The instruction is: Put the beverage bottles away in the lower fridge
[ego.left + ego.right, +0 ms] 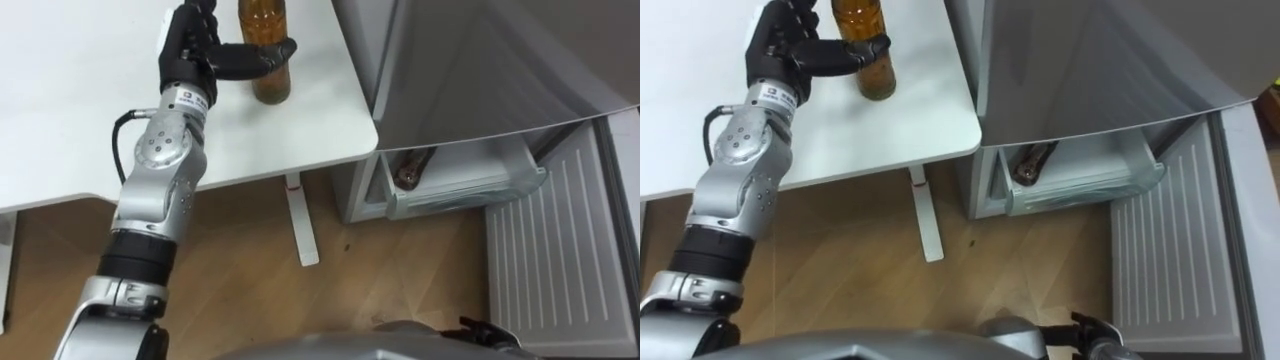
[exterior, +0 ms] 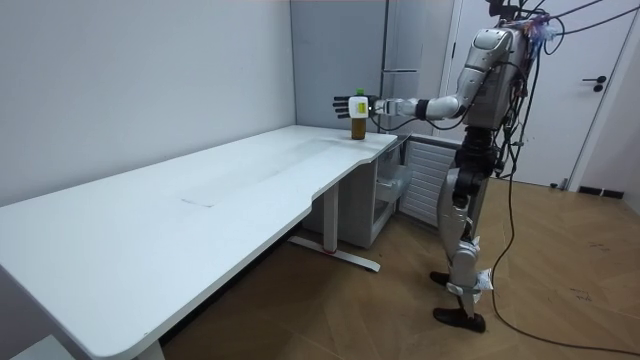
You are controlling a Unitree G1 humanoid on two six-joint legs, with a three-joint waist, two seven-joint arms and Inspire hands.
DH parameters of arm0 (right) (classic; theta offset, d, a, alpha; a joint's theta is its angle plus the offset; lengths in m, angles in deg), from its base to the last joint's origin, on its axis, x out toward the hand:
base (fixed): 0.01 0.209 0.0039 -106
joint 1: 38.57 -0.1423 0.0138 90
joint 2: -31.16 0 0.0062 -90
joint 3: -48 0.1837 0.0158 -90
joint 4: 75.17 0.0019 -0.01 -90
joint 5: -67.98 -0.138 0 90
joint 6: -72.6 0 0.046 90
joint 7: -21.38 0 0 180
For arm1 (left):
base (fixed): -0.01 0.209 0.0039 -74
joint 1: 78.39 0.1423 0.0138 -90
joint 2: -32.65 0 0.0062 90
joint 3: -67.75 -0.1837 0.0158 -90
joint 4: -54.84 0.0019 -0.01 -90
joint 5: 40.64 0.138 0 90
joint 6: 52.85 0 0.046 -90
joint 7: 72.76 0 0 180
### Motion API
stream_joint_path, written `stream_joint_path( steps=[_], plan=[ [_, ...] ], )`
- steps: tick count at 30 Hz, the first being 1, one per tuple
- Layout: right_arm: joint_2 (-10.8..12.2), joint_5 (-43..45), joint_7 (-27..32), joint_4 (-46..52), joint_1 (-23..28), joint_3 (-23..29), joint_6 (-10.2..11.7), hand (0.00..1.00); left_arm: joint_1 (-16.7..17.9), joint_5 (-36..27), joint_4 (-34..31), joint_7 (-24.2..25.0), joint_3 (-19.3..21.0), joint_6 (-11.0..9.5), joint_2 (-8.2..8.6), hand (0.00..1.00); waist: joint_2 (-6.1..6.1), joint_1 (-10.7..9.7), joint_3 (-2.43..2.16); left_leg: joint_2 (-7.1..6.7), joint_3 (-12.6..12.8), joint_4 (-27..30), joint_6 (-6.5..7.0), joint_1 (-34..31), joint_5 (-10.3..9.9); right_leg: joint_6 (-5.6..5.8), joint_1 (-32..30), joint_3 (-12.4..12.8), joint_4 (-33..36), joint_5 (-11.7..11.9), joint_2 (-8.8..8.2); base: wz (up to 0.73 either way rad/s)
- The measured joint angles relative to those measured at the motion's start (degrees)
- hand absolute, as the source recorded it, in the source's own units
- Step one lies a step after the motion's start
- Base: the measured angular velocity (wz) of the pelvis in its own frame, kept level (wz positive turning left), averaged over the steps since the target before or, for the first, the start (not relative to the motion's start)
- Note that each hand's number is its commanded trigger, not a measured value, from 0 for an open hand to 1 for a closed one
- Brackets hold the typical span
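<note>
A brown drink bottle (image 1: 270, 50) stands upright near the right corner of the white table (image 1: 80, 110). My left hand (image 1: 195, 45) is right beside it on its left, fingers straight and raised, the thumb reaching across the bottle's front. In the room view the left hand (image 2: 346, 103) is spread open in front of the bottle (image 2: 358, 123). Another brown bottle (image 1: 410, 168) lies in the pulled-out lower fridge drawer (image 1: 470, 188). A dark part of my right hand (image 1: 485, 330) shows at the bottom edge.
The grey fridge (image 1: 480, 60) stands right of the table, its lower door (image 1: 560, 250) swung open to the right with a ribbed white inner face. The table's leg (image 1: 300, 225) stands on the wood floor between me and the fridge. I stand upright at the table's corner.
</note>
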Motion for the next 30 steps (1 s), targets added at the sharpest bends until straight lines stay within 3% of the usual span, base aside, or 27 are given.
stream_joint_path(
  steps=[10,16,23,30],
  plan=[
    [-0.23,4.11,0.0,0.28,-0.65,0.3,-0.57,0.0,-1.79,-2.19,5.8,-1.84,2.16,1.0,-0.05,0.0,0.7,-0.49,-0.17,0.01,0.33,0.01,0.0,0.04,0.0,-0.02,-0.01,-0.21,-0.11,0.03,-0.04,-0.01],
    [-0.37,5.91,-0.04,0.31,-1.1,1.36,-0.63,0.0,-2.59,-3.59,6.86,-1.73,2.79,1.08,-2.12,0.0,1.27,-1.77,-0.12,0.03,0.17,0.0,0.0,0.28,0.0,-0.04,0.01,0.66,-0.04,0.03,-0.04,-0.04],
    [-0.33,6.54,-0.04,0.48,-1.3,2.33,-1.19,0.0,-6.24,-4.49,10.41,-1.56,3.83,2.72,-2.5,0.0,1.61,-2.21,-0.16,-0.01,0.17,-0.01,0.0,0.09,0.0,-0.05,-0.73,1.11,0.37,0.05,0.15,-0.05],
    [-0.39,6.53,0.03,0.5,-1.31,2.32,-2.25,0.0,-6.65,-4.66,10.45,-1.4,4.2,3.48,-3.08,0.0,1.98,-2.99,-0.31,0.08,0.17,-0.01,0.0,0.13,0.0,-0.16,-0.78,1.43,0.15,0.13,0.36,-0.05]
  ],
)
